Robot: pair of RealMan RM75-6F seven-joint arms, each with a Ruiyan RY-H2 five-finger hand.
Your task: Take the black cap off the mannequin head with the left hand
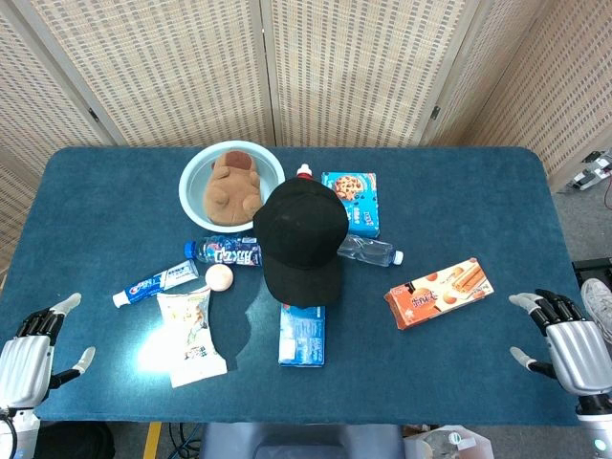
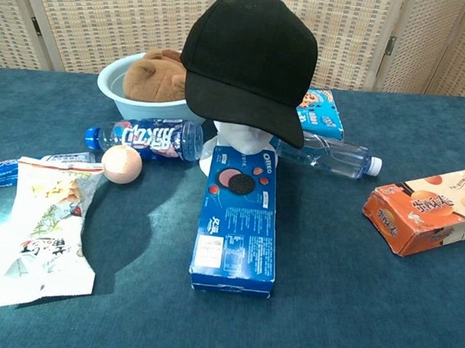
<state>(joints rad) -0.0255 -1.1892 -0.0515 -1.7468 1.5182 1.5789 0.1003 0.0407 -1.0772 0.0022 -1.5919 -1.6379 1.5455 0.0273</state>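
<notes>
A black cap (image 1: 301,237) sits on a white mannequin head in the middle of the table, brim toward me. In the chest view the cap (image 2: 245,60) covers most of the head, and only the white chin and neck (image 2: 236,139) show below the brim. My left hand (image 1: 29,359) hovers at the near left corner of the table, fingers spread, holding nothing, far from the cap. My right hand (image 1: 566,346) is at the near right edge, also empty with fingers apart. Neither hand shows in the chest view.
A blue Oreo box (image 1: 302,334) lies just in front of the head. A snack bag (image 1: 194,337), toothpaste (image 1: 153,284), a small ball (image 1: 219,276) and a blue-label bottle (image 1: 228,251) lie left. A bowl with a plush toy (image 1: 231,182) is behind. An orange biscuit box (image 1: 439,292), a clear bottle (image 1: 368,251) and a cookie box (image 1: 352,201) lie right.
</notes>
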